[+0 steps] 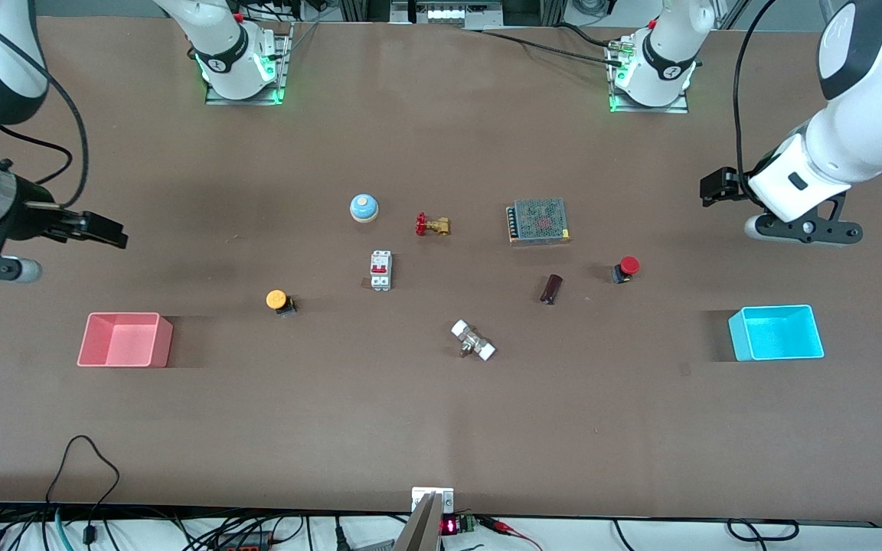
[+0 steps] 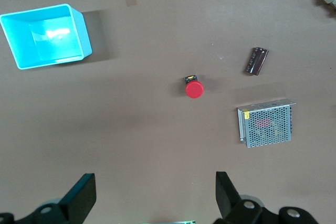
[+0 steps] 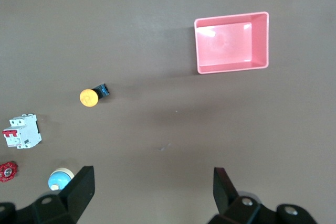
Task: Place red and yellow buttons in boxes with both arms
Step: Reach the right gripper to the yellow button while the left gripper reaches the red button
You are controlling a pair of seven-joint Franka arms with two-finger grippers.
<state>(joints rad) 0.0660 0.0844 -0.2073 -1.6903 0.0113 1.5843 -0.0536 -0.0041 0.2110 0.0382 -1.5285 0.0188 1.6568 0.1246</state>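
Over table ends, both arms hang w/ left tool (image 2: pixel 152 198) & right tool (image 3: pixel 149 195) spread wide, holding nothing.

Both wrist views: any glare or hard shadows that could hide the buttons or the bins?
Left wrist view: a bright glare patch on the floor of the cyan bin, which throws a dark shadow along one wall; the red button is evenly lit and sharp. Right wrist view: pale highlights inside the pink bin, only faint shadow; the yellow button reads clearly.

High front camera; wrist cameras look straight down
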